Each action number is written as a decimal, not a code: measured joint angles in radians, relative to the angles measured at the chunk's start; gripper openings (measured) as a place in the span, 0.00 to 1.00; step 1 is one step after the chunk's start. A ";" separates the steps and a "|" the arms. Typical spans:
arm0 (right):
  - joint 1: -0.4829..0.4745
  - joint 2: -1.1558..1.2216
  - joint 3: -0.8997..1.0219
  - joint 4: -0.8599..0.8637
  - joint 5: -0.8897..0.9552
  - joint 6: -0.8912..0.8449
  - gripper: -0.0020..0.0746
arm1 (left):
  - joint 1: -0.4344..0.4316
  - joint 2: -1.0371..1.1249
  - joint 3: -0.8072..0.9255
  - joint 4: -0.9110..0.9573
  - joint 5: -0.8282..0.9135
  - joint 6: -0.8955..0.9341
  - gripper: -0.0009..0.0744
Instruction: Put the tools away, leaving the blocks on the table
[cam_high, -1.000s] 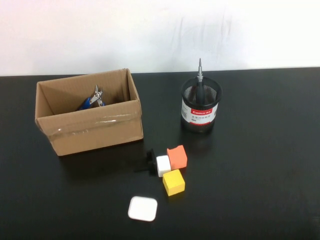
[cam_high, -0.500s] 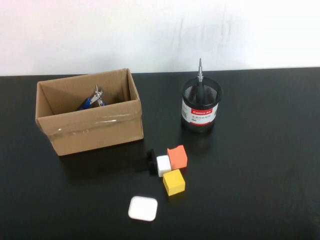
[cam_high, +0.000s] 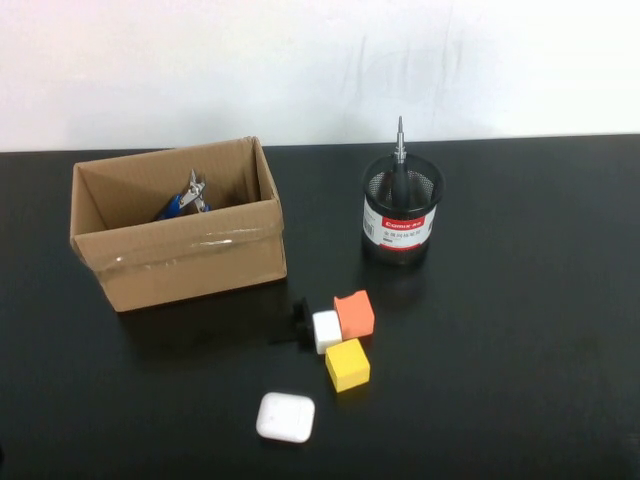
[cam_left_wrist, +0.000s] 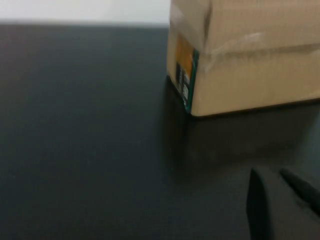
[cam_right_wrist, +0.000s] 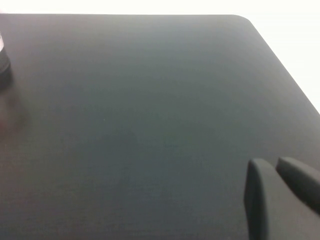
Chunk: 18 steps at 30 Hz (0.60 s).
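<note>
We note the black surface (cam_high: 520, 300), then the cardboard box (cam_high: 190, 262) holding the pliers (cam_high: 186, 197). Right of the box: mesh cup (cam_high: 401, 215) with screwdriver (cam_high: 399, 150). Orange (cam_high: 354, 314), yellow (cam_high: 347, 365), white (cam_high: 326, 331) blocks sit before it. Left claw (cam_left_wrist: 282, 192) near the box, pinched closed; right claw (cam_right_wrist: 280, 187) likewise, empty.

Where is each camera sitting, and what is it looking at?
High view: raised on the robot's side, looking down at the table, cardboard box, mesh cup and blocks; no arm shows.
Left wrist view: low on the left arm, facing the box's corner; the shut left gripper pokes in.
Right wrist view: low on the right arm, facing bare tabletop toward a table corner; the shut right gripper shows.
Shared: the high and left wrist views both see the box.
</note>
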 joint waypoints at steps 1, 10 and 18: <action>0.000 0.000 0.000 0.000 0.000 0.000 0.02 | 0.000 0.000 0.000 0.000 0.002 -0.003 0.01; 0.000 0.000 0.000 0.000 0.000 0.000 0.02 | 0.000 0.000 0.000 -0.002 0.002 -0.005 0.01; 0.000 0.000 0.000 0.000 0.000 0.000 0.02 | 0.000 0.000 0.000 -0.002 0.002 -0.007 0.01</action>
